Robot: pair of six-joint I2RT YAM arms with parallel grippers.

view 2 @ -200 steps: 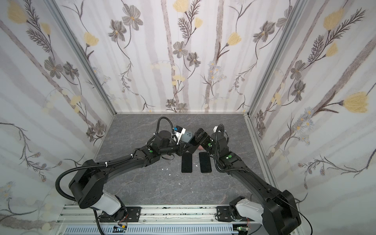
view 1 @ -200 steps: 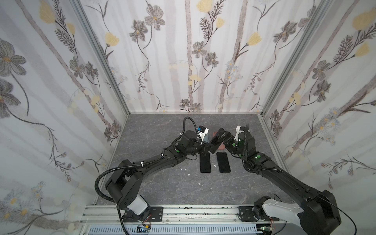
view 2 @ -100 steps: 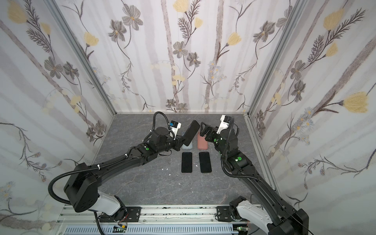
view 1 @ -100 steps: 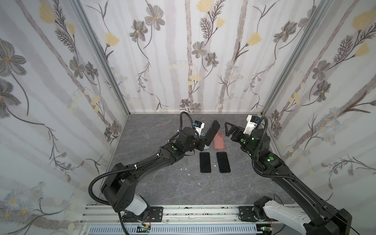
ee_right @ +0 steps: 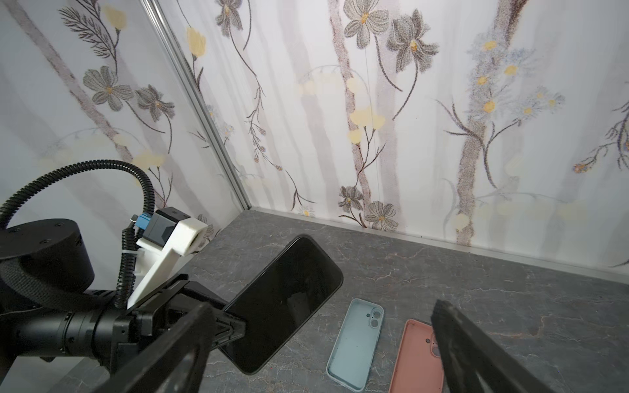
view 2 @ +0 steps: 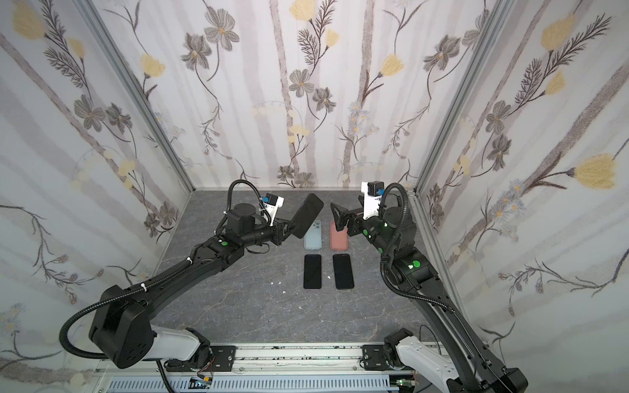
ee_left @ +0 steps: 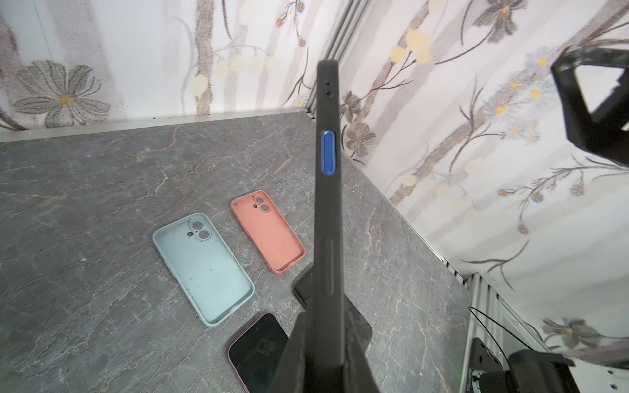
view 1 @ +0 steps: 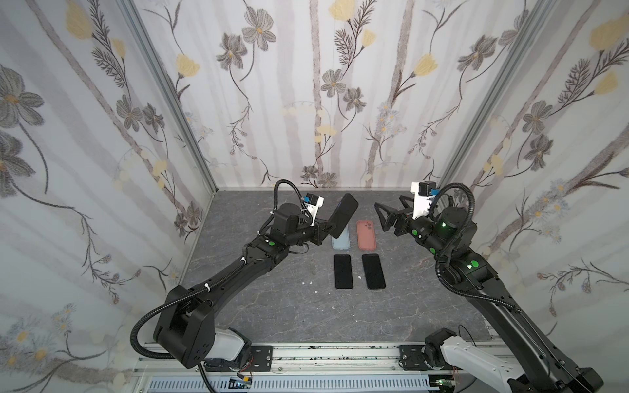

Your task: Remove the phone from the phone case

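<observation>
One cased phone [view 1: 344, 219], both top views: left gripper [view 1: 329, 230] is clamping its lower end; right gripper [view 1: 391, 208] is gaping empty, close by. Left wrist: stiff slim edge is rising from between the jaws. Right wrist: glossy screen is facing spread jaws, probably slippery; rim grips better.

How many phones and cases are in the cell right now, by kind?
Bare phones: 2
Empty cases: 2, light blue case and pink case
Phone in black case, held by left gripper: 1
Total: 5
</observation>
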